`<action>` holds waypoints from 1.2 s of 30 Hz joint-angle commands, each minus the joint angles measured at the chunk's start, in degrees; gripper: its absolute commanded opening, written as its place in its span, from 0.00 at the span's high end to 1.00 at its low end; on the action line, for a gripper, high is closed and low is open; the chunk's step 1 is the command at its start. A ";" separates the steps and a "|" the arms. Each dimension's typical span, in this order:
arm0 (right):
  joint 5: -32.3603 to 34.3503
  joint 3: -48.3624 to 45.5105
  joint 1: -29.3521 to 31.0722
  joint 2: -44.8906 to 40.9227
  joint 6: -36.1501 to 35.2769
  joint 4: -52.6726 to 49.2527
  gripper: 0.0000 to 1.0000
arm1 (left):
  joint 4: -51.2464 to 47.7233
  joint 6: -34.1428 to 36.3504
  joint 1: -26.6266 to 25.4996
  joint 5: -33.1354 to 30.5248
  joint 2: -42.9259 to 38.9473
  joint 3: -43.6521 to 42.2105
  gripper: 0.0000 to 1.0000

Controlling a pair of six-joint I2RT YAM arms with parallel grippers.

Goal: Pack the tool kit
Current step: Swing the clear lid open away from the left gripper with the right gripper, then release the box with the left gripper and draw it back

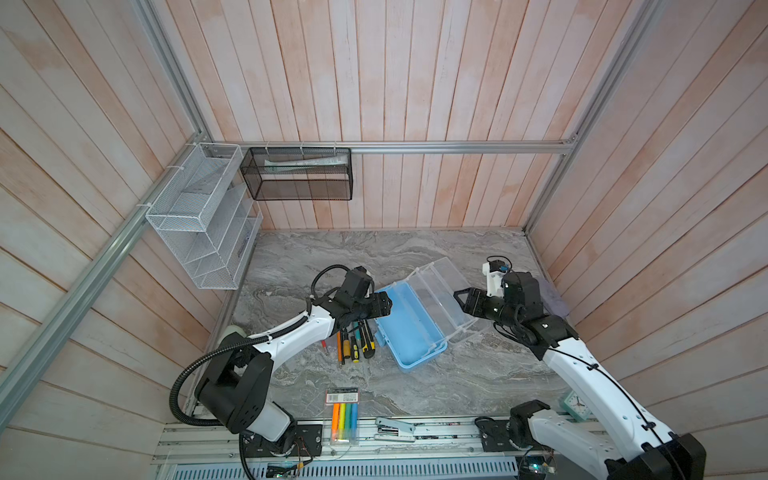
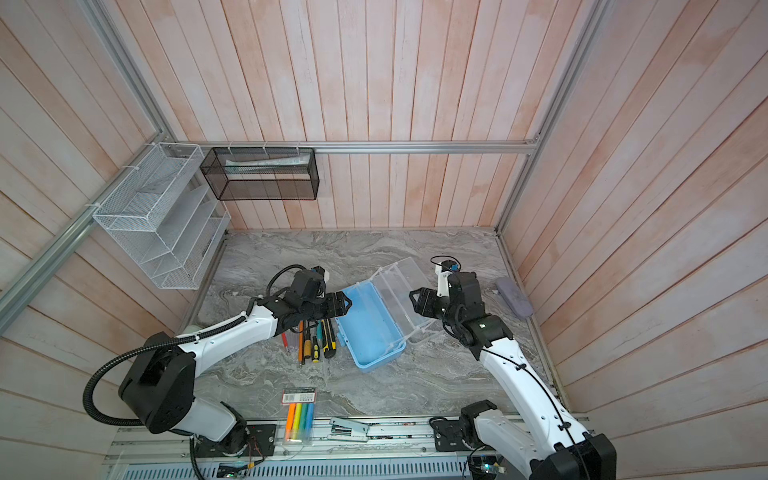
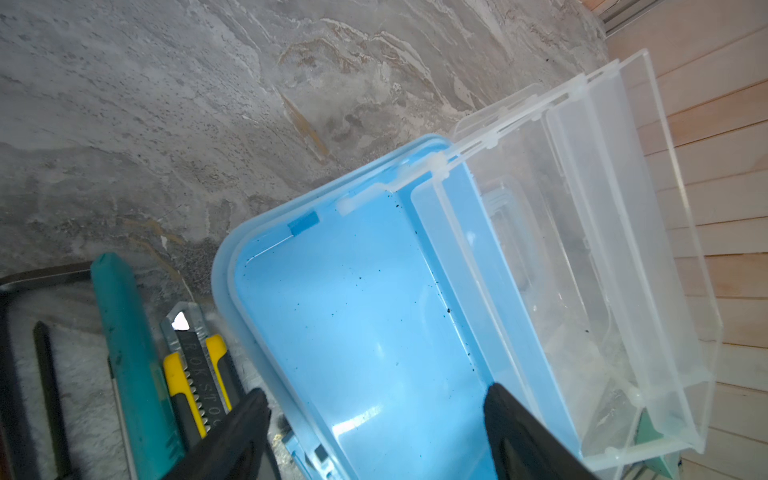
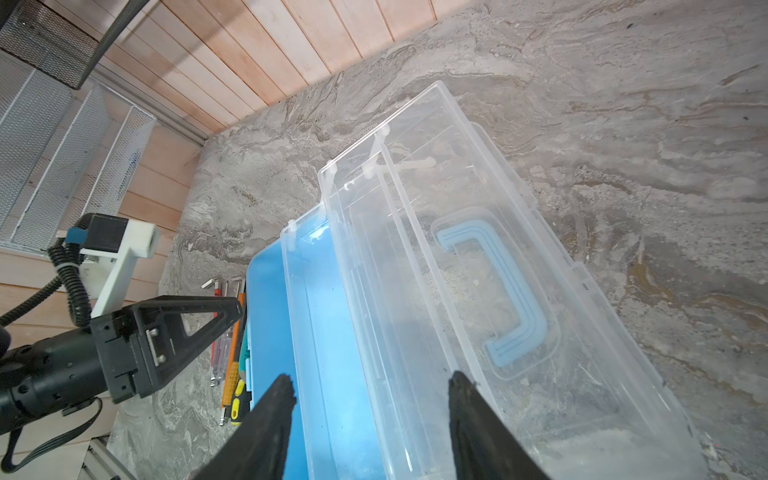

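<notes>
The tool kit (image 1: 409,332) (image 2: 368,332) lies open mid-table: an empty light blue base (image 3: 365,316), a clear inner tray (image 4: 316,291) swung up, and a clear lid (image 1: 446,286) thrown back with its blue handle (image 4: 511,286) against the table. My left gripper (image 1: 387,305) (image 2: 345,305) (image 3: 376,395) is open, with both fingers in the air above the base's left edge. My right gripper (image 1: 458,302) (image 2: 413,301) (image 4: 370,378) hangs open over the tray and lid, holding nothing. Several hand tools, among them a yellow-black utility knife (image 1: 368,338) (image 3: 195,374), lie just left of the base.
A flat pack of coloured markers (image 1: 344,415) and a stapler (image 1: 395,428) sit at the front edge. A grey-lilac case (image 2: 514,297) lies by the right wall and a small teal clock (image 1: 575,405) at front right. White (image 1: 199,216) and black (image 1: 299,174) mesh baskets hang at back left.
</notes>
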 commanded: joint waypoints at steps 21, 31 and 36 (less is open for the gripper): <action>-1.43 0.98 0.44 5.31 0.54 3.09 0.43 | 1.46 4.64 3.17 5.81 15.41 13.32 0.17; -2.00 1.75 0.78 5.49 0.73 2.71 0.44 | -0.41 6.12 4.88 6.60 21.35 19.88 0.17; -0.99 2.78 1.46 4.49 -0.06 1.66 0.49 | -1.14 5.71 10.26 -0.35 8.17 7.84 0.18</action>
